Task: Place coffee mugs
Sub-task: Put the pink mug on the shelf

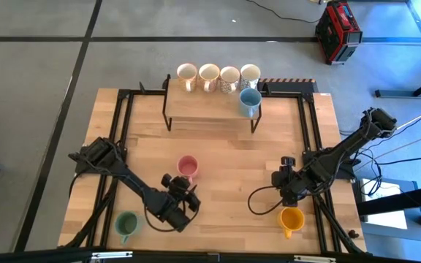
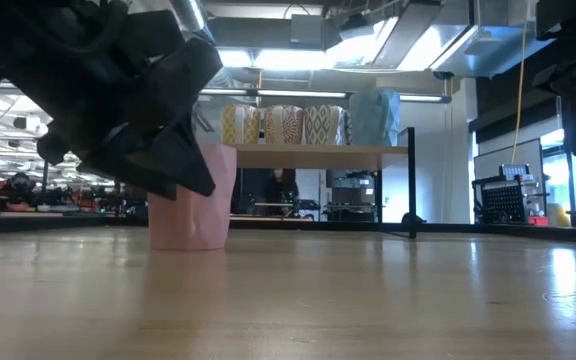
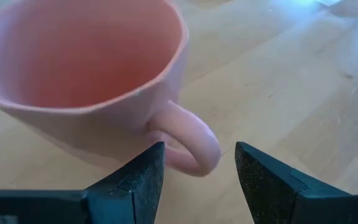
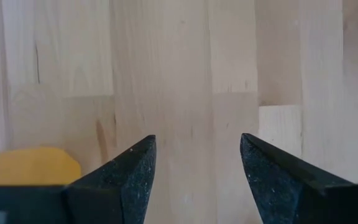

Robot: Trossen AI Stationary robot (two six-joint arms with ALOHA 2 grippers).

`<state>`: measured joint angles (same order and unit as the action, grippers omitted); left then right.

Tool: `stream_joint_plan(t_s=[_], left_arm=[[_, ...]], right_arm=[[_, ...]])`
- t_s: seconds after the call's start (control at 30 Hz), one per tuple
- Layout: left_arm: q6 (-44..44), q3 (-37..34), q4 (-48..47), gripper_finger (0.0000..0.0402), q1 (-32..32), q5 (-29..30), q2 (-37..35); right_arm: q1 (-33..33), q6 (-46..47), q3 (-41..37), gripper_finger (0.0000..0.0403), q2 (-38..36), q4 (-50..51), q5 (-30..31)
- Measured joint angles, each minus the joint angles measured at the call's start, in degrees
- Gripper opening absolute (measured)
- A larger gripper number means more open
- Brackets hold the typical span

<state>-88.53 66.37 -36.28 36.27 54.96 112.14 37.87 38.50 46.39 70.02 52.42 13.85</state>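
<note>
The wooden table (image 1: pixel 218 146) carries a raised shelf (image 1: pixel 210 109) at its back edge with five mugs on it. The pink mug (image 1: pixel 188 167) stands upright mid-table, its handle toward the left gripper (image 3: pixel 199 171), which is partly open, holding nothing, just beside the handle.

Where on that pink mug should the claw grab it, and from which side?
Probably by the handle. The pink mug stands upright on the table, its handle sticking out toward the left claw, whose open fingers already line up on either side of the loop. Coming in from that handle side looks simplest.
</note>
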Motion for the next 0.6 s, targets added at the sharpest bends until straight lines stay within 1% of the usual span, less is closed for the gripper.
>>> stream_joint_plan(t_s=[0.13, 0.23, 0.33, 0.47, 0.6], left_arm=[[0.0, 0.0, 1.1, 0.019, -0.4, 0.2, 0.0], [-0.1, 0.0, 1.9, 0.019, -1.2, 1.9, 0.0], [-1.3, 0.0, 1.9, 0.0184, -2.4, 2.2, 0.0], [-1.4, 0.0, 1.8, 0.0153, -3.5, 1.7, 0.0], [-1.3, 0.0, 1.2, 0.0104, -4.0, 0.9, 0.0]], right_arm=[[0.0, 0.0, 0.0, 0.0223, 0.0, 0.0, 0.0], [0.0, 0.0, 0.0, 0.0223, 0.0, 0.0, 0.3], [0.0, 0.1, 0.0, 0.0223, 0.0, 0.0, 1.1], [0.0, 0.1, 0.0, 0.0223, 0.0, -0.1, 1.1], [0.0, 0.2, 0.0, 0.0223, 0.0, -0.1, 1.1]])
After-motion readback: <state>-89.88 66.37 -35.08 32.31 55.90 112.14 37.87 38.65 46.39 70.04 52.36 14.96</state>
